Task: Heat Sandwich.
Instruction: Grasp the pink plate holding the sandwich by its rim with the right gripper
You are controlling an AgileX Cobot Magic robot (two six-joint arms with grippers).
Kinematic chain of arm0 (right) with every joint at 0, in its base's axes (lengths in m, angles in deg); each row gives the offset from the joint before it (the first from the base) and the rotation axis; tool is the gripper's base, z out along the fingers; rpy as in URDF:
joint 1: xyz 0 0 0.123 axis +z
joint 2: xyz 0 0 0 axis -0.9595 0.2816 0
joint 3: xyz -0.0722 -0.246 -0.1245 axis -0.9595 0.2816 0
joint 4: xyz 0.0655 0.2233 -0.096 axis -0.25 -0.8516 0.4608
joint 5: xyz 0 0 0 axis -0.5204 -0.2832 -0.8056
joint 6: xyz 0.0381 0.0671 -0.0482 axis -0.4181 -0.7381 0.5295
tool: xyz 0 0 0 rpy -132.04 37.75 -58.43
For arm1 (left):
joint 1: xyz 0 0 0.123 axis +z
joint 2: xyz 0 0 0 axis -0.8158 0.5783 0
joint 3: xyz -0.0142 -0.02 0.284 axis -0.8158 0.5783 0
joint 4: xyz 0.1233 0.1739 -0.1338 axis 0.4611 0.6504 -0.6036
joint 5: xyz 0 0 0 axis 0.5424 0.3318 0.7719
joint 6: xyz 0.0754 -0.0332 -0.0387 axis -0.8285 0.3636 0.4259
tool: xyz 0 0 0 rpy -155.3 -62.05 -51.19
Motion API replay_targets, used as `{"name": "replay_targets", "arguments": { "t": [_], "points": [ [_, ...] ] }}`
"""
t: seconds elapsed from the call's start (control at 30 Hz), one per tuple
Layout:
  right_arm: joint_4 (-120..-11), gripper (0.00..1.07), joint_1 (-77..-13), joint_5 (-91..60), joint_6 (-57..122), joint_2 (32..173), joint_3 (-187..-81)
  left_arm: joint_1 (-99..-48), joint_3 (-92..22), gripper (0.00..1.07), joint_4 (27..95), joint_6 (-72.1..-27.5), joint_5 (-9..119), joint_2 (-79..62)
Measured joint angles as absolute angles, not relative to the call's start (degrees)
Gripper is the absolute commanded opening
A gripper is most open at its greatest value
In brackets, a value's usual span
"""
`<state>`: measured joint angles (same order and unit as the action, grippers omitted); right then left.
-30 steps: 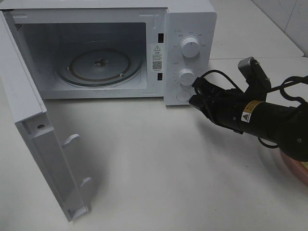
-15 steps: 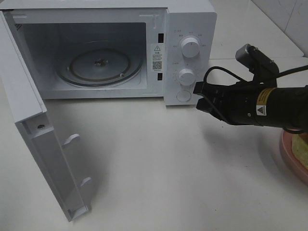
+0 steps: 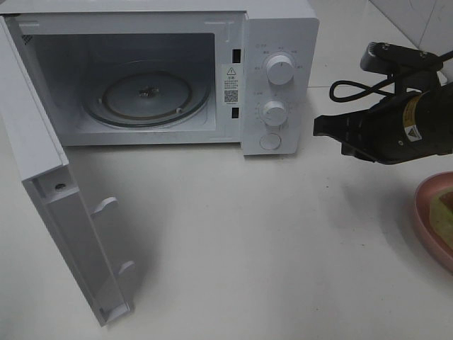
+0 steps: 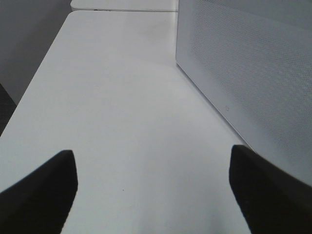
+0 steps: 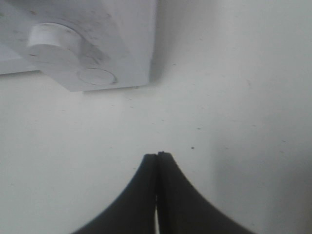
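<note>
Where the white tabletop point(image 3: 233, 255) lies nearest, the microwave door point(image 3: 42, 170) hangs open at the left and the sandwich point(image 3: 446, 212) sits on its pink plate point(image 3: 423, 205) at the right edge. Beyond, the right gripper point(image 3: 320, 127) hovers with fingers point(image 5: 146, 195) pressed together, gripping nothing, near the dials point(image 3: 274, 112). The left gripper point(image 4: 152, 163) is spread wide, empty. White tiles point(image 3: 425, 21) back the room.

The microwave point(image 3: 269, 42) fills the upper left of the frame, its door point(image 3: 49, 198) swung out toward the lower left, the turntable point(image 3: 148, 95) inside. My right gripper point(image 3: 318, 127) hangs right of the lower dial point(image 3: 274, 112), apart from it. At the right edge, below my arm, the sandwich point(image 3: 446, 212) lies on the plate point(image 3: 425, 212).
</note>
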<state>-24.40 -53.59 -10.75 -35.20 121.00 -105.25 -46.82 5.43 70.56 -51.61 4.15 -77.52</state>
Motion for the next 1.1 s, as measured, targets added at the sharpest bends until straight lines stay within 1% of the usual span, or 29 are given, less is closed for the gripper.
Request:
{"name": "replay_targets", "arguments": {
  "t": [0.07,0.13,0.17,0.2,0.27,0.3,0.33,0.4,0.43,0.47,0.5,0.6,0.8,0.9,0.93,1.03,1.07,1.1],
  "points": [
    [-27.3,0.00,-53.6,-6.1,-31.1,121.0,-106.5,-46.8,5.4,0.81,70.6,-51.6,4.1,-77.5],
    [-29.1,0.00,-53.6,-4.8,-28.5,121.0,-107.1,-46.8,5.4,0.81,70.6,-51.6,4.1,-77.5],
    [-31.9,0.00,-53.6,-3.2,-25.2,121.0,-107.8,-46.8,5.4,0.81,70.6,-51.6,4.1,-77.5],
    [-38.5,0.00,-53.6,0.4,-17.5,121.0,-109.5,-46.8,5.4,0.81,70.6,-51.6,4.1,-77.5],
    [-46.3,0.00,-53.6,4.1,-8.3,121.0,-111.6,-46.8,5.4,0.81,70.6,-51.6,4.1,-77.5],
    [-46.3,0.00,-53.6,4.1,-8.3,121.0,-111.6,-46.8,5.4,0.81,70.6,-51.6,4.1,-77.5],
    [-54.8,0.00,-53.6,8.2,0.8,121.0,-114.3,-46.8,5.4,0.81,70.6,-51.6,4.1,-77.5],
    [-61.7,0.00,-53.9,12.6,9.3,121.0,-117.0,-46.8,5.4,0.81,70.6,-51.6,4.1,-77.5],
    [-64.1,0.00,-54.2,14.2,12.6,121.0,-118.1,-46.8,5.4,0.81,70.6,-51.6,4.1,-77.5],
    [-64.1,0.00,-54.2,14.2,12.6,121.0,-118.1,-46.8,5.4,0.81,70.6,-51.6,4.1,-77.5],
    [-68.3,0.00,-55.4,18.0,17.4,121.0,-120.1,-46.8,5.4,0.81,70.6,-51.6,4.1,-77.5],
    [-72.9,0.00,-58.6,24.7,24.1,121.0,-123.7,-46.8,5.4,0.81,70.6,-51.6,4.1,-77.5],
    [-73.9,0.02,-61.2,32.4,28.9,121.0,-126.7,-46.8,5.4,0.81,70.6,-51.6,4.1,-77.5],
    [-73.8,0.09,-61.5,36.3,30.4,121.0,-128.0,-46.8,5.4,0.81,70.6,-51.6,4.1,-77.5],
    [-73.8,0.09,-61.5,36.3,30.4,121.0,-128.0,-46.8,5.4,0.81,70.6,-51.6,4.1,-77.5],
    [-72.8,0.22,-61.5,39.3,31.2,121.0,-128.4,-46.8,5.4,0.81,70.6,-51.6,4.1,-77.5],
    [-72.4,0.33,-61.5,40.5,31.3,121.0,-128.5,-46.8,5.4,0.81,70.6,-51.6,4.1,-77.5],
    [-72.4,0.33,-61.5,40.5,31.3,121.0,-128.5,-46.8,5.4,0.81,70.6,-51.6,4.1,-77.5]
  ]
}}
